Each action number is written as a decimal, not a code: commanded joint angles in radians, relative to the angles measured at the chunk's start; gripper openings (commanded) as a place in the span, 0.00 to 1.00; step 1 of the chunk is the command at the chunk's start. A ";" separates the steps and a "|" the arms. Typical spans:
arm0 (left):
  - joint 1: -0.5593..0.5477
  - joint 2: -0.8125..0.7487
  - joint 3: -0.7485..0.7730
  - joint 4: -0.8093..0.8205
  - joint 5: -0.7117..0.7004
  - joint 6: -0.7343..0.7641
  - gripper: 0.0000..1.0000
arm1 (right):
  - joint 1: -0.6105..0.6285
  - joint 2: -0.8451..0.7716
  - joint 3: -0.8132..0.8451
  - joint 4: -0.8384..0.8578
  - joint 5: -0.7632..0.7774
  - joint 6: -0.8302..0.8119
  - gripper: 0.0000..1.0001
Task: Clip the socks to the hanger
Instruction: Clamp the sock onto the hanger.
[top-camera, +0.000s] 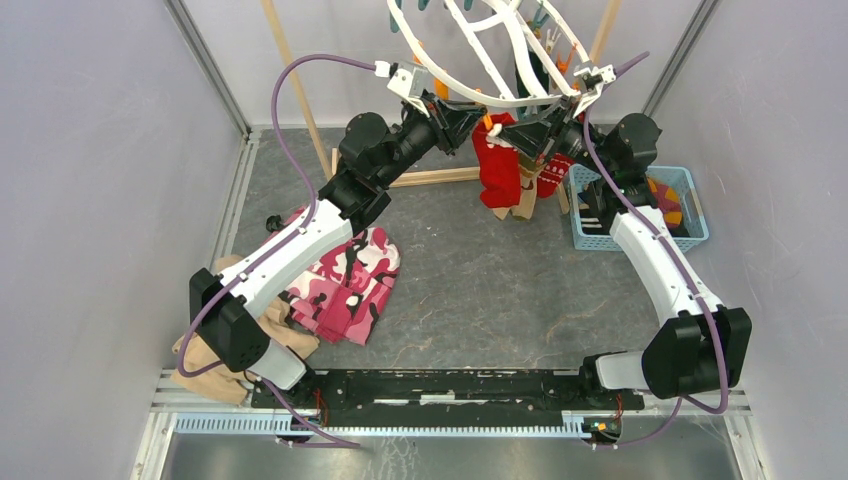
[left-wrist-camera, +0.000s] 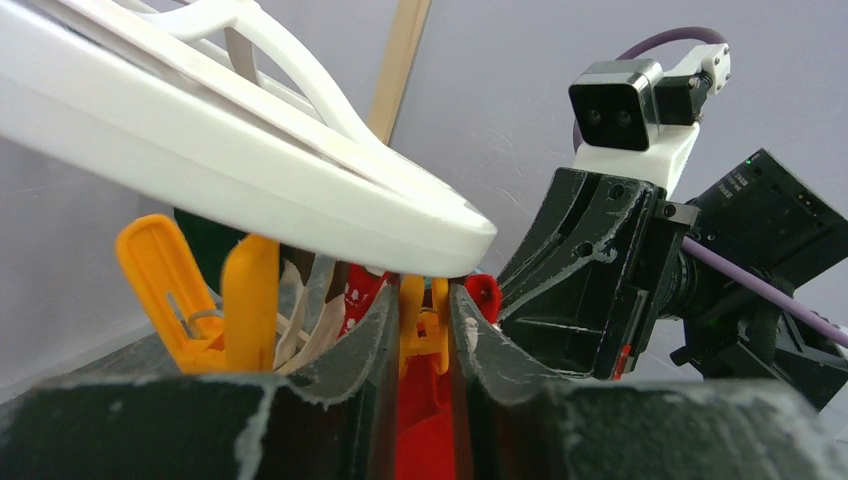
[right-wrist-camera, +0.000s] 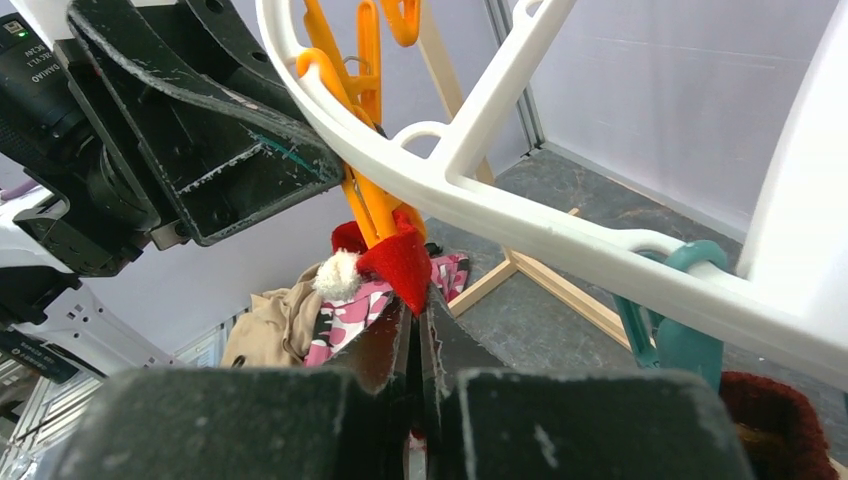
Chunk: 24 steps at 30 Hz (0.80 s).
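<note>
Pinching red sock (right-wrist-camera: 400, 262), wrist-view only.

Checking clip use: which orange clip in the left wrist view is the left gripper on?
The orange clip pinched in the left gripper, above the red sock; the other clip, further left, hangs free.
</note>
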 joint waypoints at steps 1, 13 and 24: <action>-0.005 -0.014 0.025 0.009 0.018 0.068 0.34 | 0.002 -0.017 0.040 0.024 -0.003 -0.018 0.06; -0.005 -0.071 -0.036 0.006 0.008 0.069 0.72 | 0.002 -0.022 0.044 0.030 -0.008 -0.013 0.06; -0.005 -0.269 -0.250 -0.009 0.037 0.034 0.88 | 0.002 -0.041 0.046 -0.090 0.026 -0.166 0.14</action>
